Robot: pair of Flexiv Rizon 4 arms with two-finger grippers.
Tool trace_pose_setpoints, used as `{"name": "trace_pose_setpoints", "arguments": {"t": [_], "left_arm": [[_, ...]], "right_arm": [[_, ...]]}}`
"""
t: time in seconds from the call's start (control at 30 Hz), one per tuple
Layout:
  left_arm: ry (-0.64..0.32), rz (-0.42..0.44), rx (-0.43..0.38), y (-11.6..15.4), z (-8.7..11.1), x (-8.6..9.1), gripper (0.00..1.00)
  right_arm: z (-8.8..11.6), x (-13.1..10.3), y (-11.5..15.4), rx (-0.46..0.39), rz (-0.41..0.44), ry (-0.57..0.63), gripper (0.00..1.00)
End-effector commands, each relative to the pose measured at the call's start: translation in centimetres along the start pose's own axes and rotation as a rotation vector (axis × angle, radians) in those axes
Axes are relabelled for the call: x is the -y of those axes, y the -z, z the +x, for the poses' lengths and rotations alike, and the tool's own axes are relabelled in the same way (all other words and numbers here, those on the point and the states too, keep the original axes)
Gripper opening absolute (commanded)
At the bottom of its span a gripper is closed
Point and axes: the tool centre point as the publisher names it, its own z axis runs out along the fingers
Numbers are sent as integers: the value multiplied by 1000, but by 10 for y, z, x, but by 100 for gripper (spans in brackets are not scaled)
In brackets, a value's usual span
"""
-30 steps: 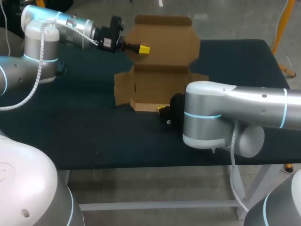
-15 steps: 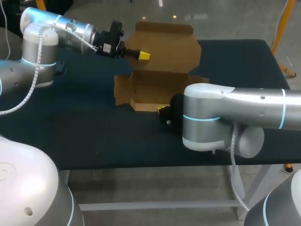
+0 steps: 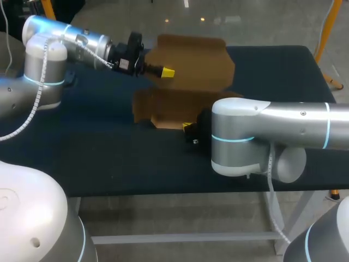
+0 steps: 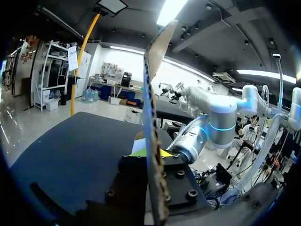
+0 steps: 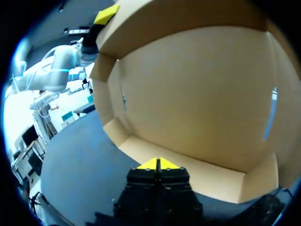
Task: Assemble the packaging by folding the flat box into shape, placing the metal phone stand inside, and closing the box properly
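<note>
**Head view.** One cardboard box (image 3: 180, 106) stands near the middle of the bench (image 3: 98, 147), its lid (image 3: 193, 60) raised at the far side. Two arms are in view. The left arm (image 3: 60, 43) comes in from the left, and the left tool (image 3: 166, 72) is at the lid's left part with one yellow tip showing against the card. The right tool (image 3: 190, 128) sits low at the box's near edge (largely hidden by its own arm (image 3: 262, 131)).

**Left wrist view.** The lid (image 4: 151, 94) is seen edge-on and runs between the fingers of the left tool (image 4: 153, 153), which is clamped on it.

**Right wrist view.** The two yellow tips of the right tool (image 5: 159, 164) are pressed together with nothing between them, just before the near wall of the box (image 5: 188, 94). The box is open, its inside facing this tool. The left tool (image 5: 104, 16) is at the lid's left edge.
</note>
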Motion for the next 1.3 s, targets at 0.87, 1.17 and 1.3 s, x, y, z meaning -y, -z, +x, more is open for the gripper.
{"name": "trace_pose_setpoints", "arguments": {"t": [0.87, 1.17, 1.3], "left_arm": [[-56, 34, -7, -3, 21, -23, 0], [-68, 50, -3, -1, 17, -23, 0], [-72, 51, -1, -1, 15, -23, 0]], "right_arm": [[1, 4, -5, 5, -1, 0, 0], [1, 4, -5, 5, -1, 0, 0], [1, 4, -5, 5, -1, 0, 0]]}}
